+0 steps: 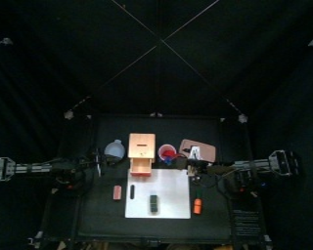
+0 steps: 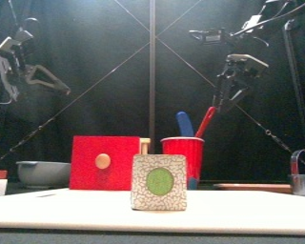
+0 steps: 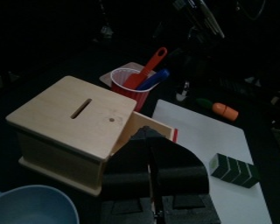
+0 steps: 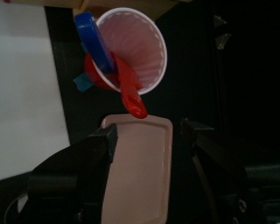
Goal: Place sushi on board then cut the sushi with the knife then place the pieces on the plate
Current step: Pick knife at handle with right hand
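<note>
The sushi roll [image 2: 159,183], green with a speckled white face, stands on the white board [image 1: 166,186] near the front; it also shows in the top view [image 1: 156,204] and the left wrist view [image 3: 234,168]. Behind the board a red cup [image 2: 183,157] holds a blue knife [image 2: 185,123] and a red knife [image 2: 206,121]. The pink tray [image 1: 199,150] lies to the cup's right. My left gripper [image 2: 28,71] hangs high at the left, shut and empty. My right gripper [image 4: 143,144] is open, raised above the pink tray [image 4: 140,175], holding nothing.
A wooden box [image 1: 142,156] with a red drawer front [image 2: 106,162] stands behind the board. A blue-grey bowl [image 1: 114,148] sits left of it. An orange toy [image 1: 198,205] lies at the board's right edge, a red toy [image 1: 117,191] to its left.
</note>
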